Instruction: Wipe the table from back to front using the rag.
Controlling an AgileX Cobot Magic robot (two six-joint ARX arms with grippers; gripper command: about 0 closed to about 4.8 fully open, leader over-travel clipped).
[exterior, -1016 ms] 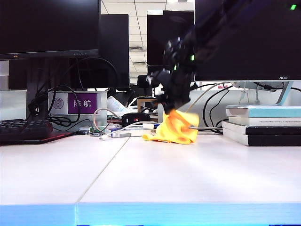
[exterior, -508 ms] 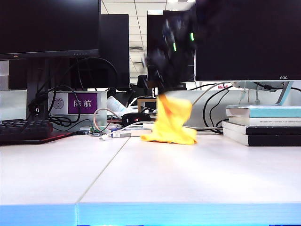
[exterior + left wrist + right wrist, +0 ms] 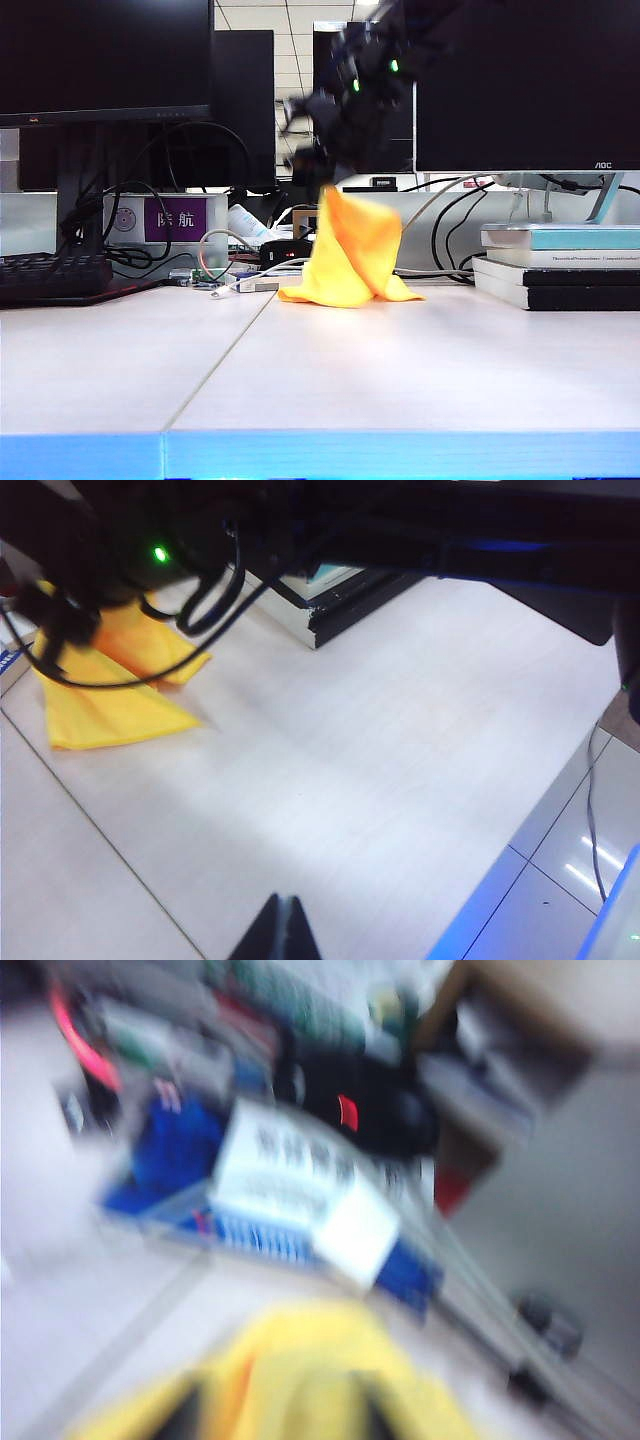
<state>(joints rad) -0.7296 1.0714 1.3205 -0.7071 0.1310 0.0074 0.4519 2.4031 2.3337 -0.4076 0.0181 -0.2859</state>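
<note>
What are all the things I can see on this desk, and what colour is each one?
rag: one, yellow, at the back of the table, top corner pinched up, lower edge resting on the table
table: one, white with a light blue front edge
books: a stack, dark and pale blue, back right
monitors: several, black, along the back
keyboard: one, black, back left
sign: one, purple, back left
cables: several, black and white, along the back
right claw: one, black, above the rag, holding its top corner
left claw: one, black, only its tip shows, high over the table's front
</note>
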